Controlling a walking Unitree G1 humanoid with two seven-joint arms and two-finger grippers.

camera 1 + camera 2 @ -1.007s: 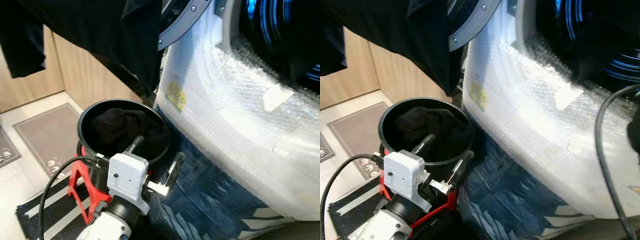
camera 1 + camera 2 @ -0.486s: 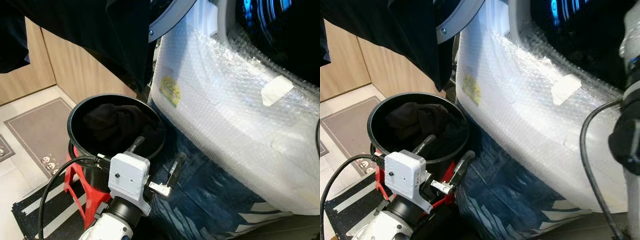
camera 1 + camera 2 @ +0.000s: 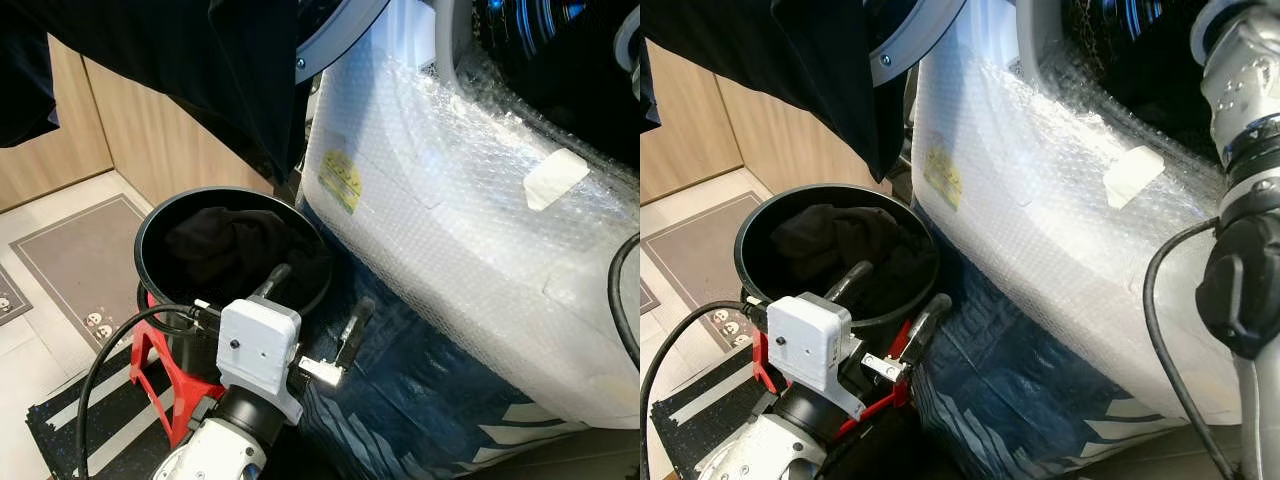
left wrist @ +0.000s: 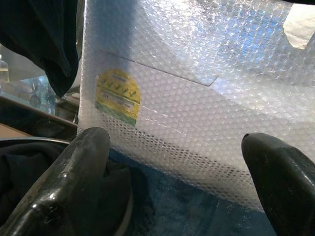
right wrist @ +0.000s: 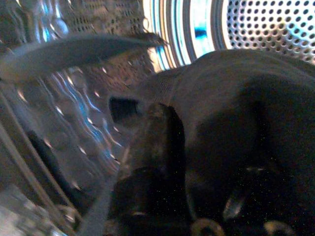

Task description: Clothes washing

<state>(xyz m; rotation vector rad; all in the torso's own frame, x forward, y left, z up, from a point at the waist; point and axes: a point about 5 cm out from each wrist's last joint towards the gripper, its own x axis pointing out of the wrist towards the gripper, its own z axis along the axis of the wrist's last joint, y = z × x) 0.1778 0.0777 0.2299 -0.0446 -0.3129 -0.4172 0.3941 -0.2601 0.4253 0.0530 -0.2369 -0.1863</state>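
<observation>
A white washing machine (image 3: 470, 210) wrapped in clear bubble wrap stands on the right of the scene, with its round door (image 3: 335, 30) swung open at the top and a yellow and green sticker (image 3: 341, 181) on its front panel. A strip of pale tape (image 3: 556, 178) sits on the wrap below the drum opening. A large black garment (image 3: 200, 70) hangs from above, draping in front of the door and a wooden wall panel (image 3: 150, 150).

On the floor just beside the machine's front lower corner stands a round black bucket (image 3: 160, 235) on a red stool (image 3: 165, 390). Dark clothes (image 3: 225, 250) lie piled inside the bucket. A blue patterned rug (image 3: 420, 400) lies along the foot of the machine, and a grey mat (image 3: 75, 270) lies on the tiled floor to the left.

The left gripper (image 3: 313, 312) hovers at the near rim of the bucket, its two black fingers spread apart and holding nothing; one finger sits over the bucket's rim, the other over the rug. A white camera box (image 3: 257, 345) is mounted on its wrist.

The right arm (image 3: 1245, 200) reaches up into the machine's opening. In the right wrist view, the right gripper (image 5: 206, 167) is inside the perforated steel drum (image 5: 266, 24), pressed among a dark garment (image 5: 236, 113); whether its fingers are apart or together cannot be told.
</observation>
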